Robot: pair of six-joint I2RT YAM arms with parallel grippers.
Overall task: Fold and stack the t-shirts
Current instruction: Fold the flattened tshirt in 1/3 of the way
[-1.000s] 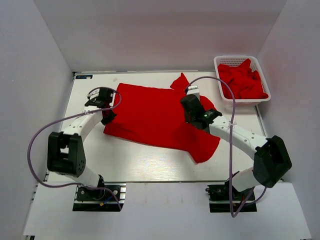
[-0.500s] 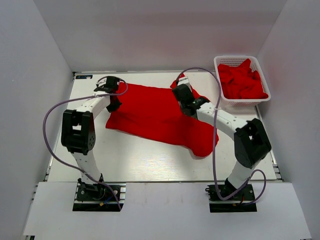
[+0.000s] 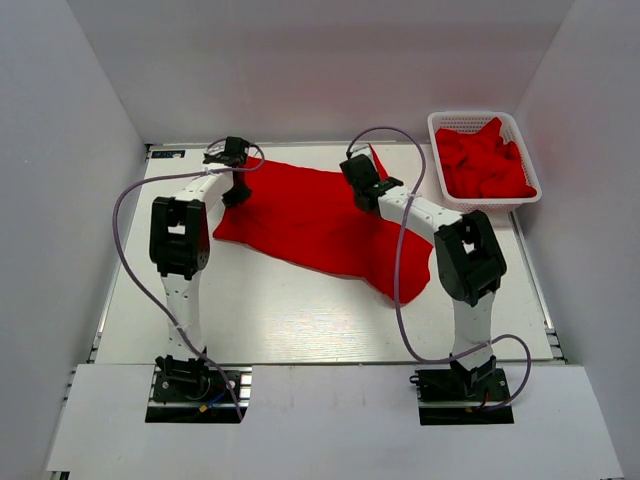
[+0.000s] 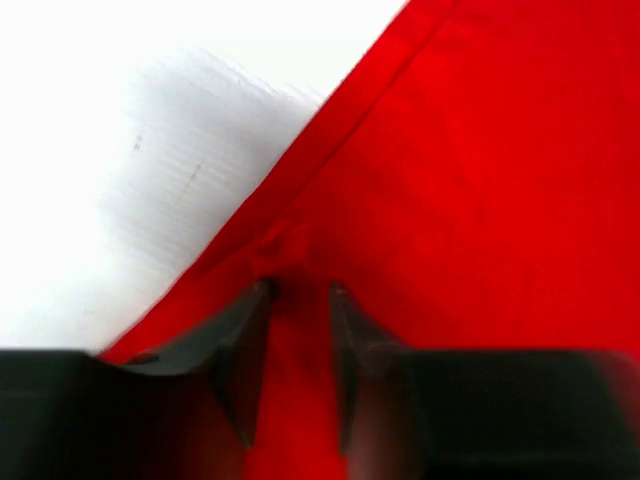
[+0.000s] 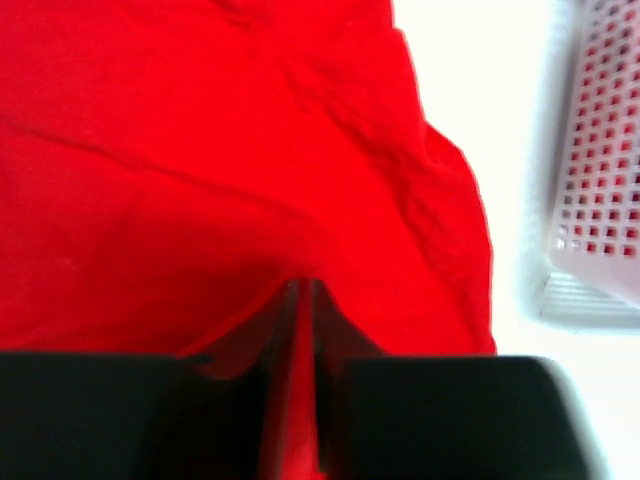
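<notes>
A red t-shirt [image 3: 315, 220] lies spread across the far half of the white table. My left gripper [image 3: 236, 192] is opening at its far left edge; in the left wrist view the fingers [image 4: 240, 335] stand apart at a fold of red cloth [image 4: 470, 180] near the hem. My right gripper [image 3: 366, 196] is shut on the shirt near its far right part; in the right wrist view the jaws stand almost together with a thin fold of the shirt [image 5: 220, 170] between them. Both arms reach far out over the table.
A white perforated basket [image 3: 470, 121] with more red shirts [image 3: 487, 160] stands at the far right corner; its wall shows in the right wrist view [image 5: 600, 180]. White walls enclose the table at left, back and right. Bare table [image 3: 300, 320] lies near the arm bases.
Both grippers have moved toward the far edge, dragging the shirt with them. The shirt now lies further back and is stretched between them.
</notes>
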